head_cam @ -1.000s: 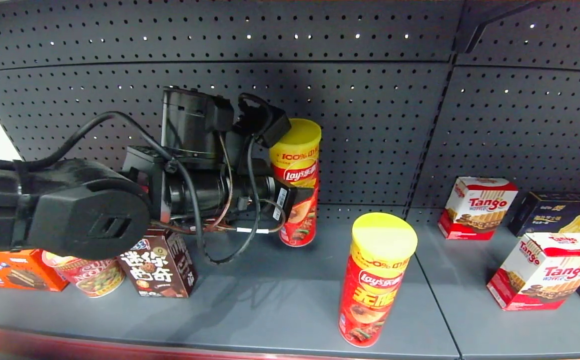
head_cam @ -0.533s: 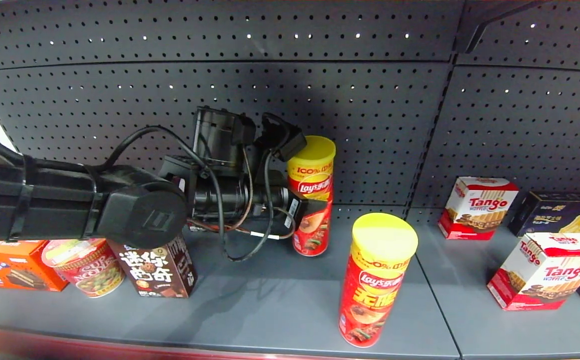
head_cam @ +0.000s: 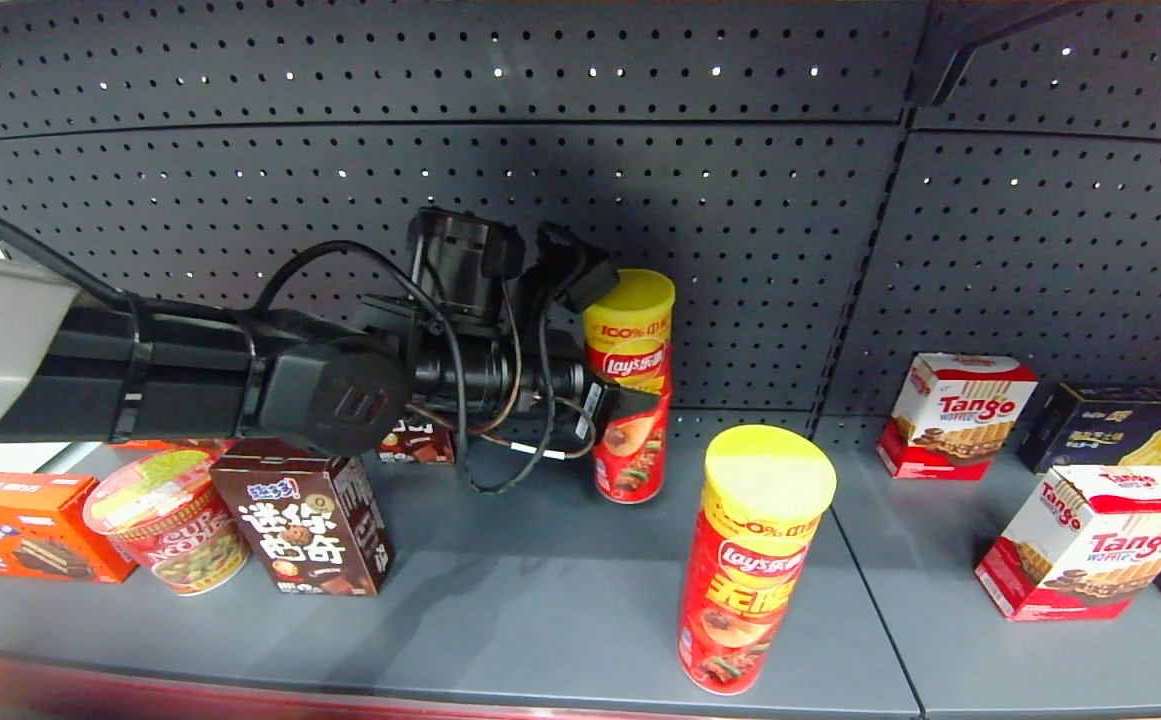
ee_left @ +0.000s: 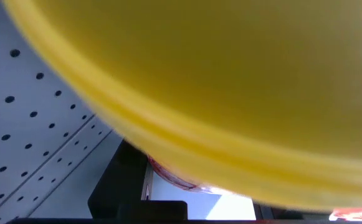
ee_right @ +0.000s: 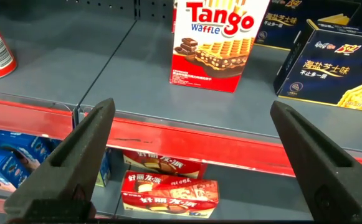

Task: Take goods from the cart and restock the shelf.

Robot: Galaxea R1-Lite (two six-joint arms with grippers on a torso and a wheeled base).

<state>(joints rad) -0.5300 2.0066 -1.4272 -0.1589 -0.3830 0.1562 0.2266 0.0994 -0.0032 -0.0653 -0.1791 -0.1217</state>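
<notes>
Chip can [head_cam: 630, 385] stands upright at the back of the shelf [head_cam: 540, 600], close to the pegboard [head_cam: 740, 250]. My left hand [head_cam: 622, 402] is pinching it around the middle. Its yellow lid [ee_left: 230, 81] looms close in the left wrist view. I think its base touches the shelf, though I can't be sure. A second can [head_cam: 755, 560] stands apart, nearer the front edge. My right hand [ee_right: 193, 155] is spread wide before a wafer box [ee_right: 215, 43].

The chip can [head_cam: 630, 350] hides the far finger of the left gripper [head_cam: 632, 402]; its yellow lid [ee_left: 230, 93] blurs up close; the left arm [head_cam: 190, 375] covers most of a small brown box [head_cam: 418, 441] behind it
</notes>
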